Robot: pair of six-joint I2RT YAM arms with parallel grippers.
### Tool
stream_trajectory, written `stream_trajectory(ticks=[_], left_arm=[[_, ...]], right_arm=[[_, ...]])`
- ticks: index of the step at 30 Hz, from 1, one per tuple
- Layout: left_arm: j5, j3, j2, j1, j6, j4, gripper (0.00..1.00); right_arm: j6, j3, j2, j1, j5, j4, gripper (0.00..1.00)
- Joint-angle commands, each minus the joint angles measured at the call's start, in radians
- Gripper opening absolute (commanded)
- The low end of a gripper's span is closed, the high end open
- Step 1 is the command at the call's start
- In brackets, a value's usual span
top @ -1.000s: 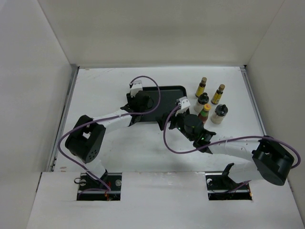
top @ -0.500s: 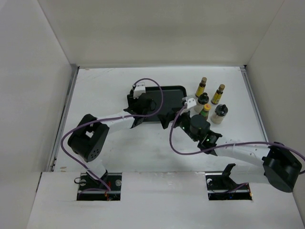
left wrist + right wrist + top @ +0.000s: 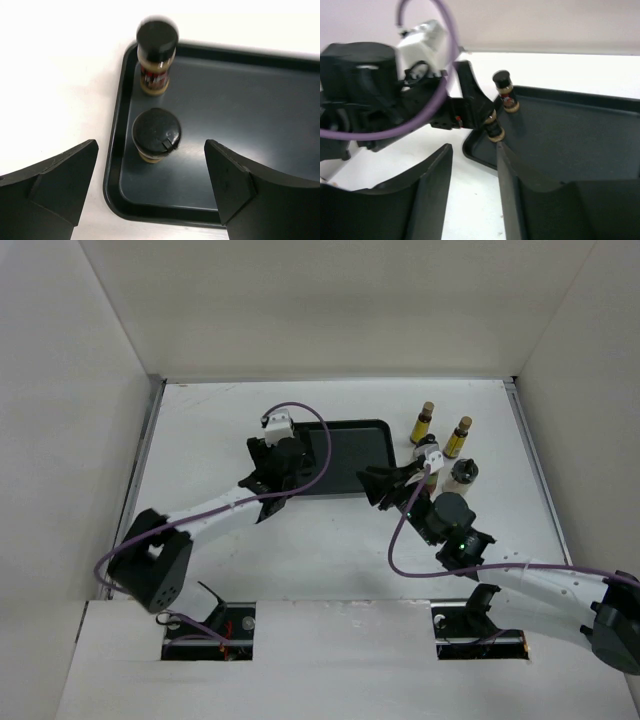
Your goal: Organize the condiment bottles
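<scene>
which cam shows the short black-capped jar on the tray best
Left wrist: the jar stands close and sharp on the tray, between the open left fingers. Right wrist shows it small and blurred. In the top view the left arm hides it.

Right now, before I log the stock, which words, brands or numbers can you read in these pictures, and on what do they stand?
No text is legible in any view.
Label of the far jar on the tray: red and dark print, too blurred to read.
On the near jar: only the black cap and a tan strip show, no print.
On the brown bottle and its neighbours right of the tray: labels too small to read.
</scene>
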Motion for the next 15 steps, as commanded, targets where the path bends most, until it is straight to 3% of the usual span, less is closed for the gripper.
stream_trajectory(ticks=[1,3,6,8,10,12,15], left_arm=[[0.006,-0.054,-0.191,-0.009,-0.007,0.127,0.89],[0.014,-0.131,-0.292,-0.015,-0.013,0.195,0.88],[0.013,-0.254,-0.427,-0.022,-0.030,0.277,0.82],[0.003,-0.356,-0.542,-0.024,-0.056,0.308,0.71],[-0.010,-0.455,-0.654,-0.022,-0.100,0.308,0.47],[-0.030,-0.541,-0.760,-0.024,-0.138,0.284,0.32],[-0.043,-0.645,-0.892,-0.047,-0.212,0.248,0.28]], right_arm=[[0.033,-0.003,-0.068,-0.003,-0.008,0.045,0.39],[0.035,0.019,-0.082,-0.021,0.017,-0.007,0.34],[0.036,0.091,-0.095,-0.054,0.104,-0.178,0.36],[0.035,0.138,-0.098,-0.078,0.194,-0.297,0.47],[0.030,0.168,-0.105,-0.094,0.296,-0.383,0.63],[0.023,0.183,-0.119,-0.100,0.383,-0.447,0.78],[0.004,0.211,-0.125,-0.141,0.452,-0.527,0.92]])
